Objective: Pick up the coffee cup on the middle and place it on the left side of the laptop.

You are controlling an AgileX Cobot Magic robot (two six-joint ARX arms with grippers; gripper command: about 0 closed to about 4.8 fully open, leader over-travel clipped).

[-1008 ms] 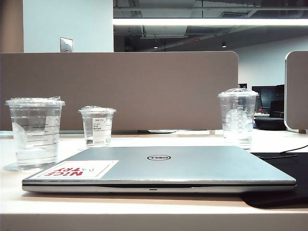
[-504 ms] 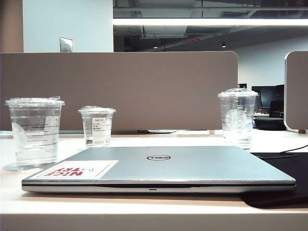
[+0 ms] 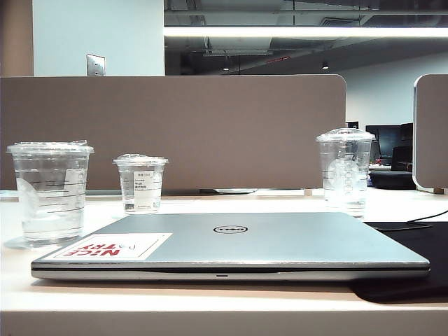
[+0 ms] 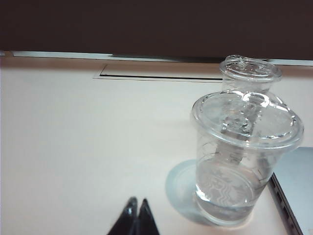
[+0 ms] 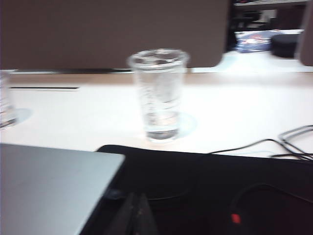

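Note:
The coffee cup [image 3: 50, 192], clear plastic with a flat lid and black lines, stands upright on the table just left of the laptop [image 3: 280, 241], near its sticker corner. In the left wrist view the coffee cup [image 4: 243, 161] stands beside the laptop's edge [image 4: 299, 188]. My left gripper [image 4: 138, 204] is shut and empty, hovering over bare table a short way from the cup. My right gripper [image 5: 137, 203] is shut and empty over the black mat by the laptop's corner [image 5: 49, 188]. Neither gripper shows in the exterior view.
A smaller clear cup with a white label [image 3: 141, 183] stands behind the coffee cup. A tall domed-lid cup [image 3: 344, 171] stands at the back right. A black mat [image 5: 205, 181] with cables [image 5: 288, 142] lies right of the laptop. A brown partition [image 3: 175, 129] closes the back.

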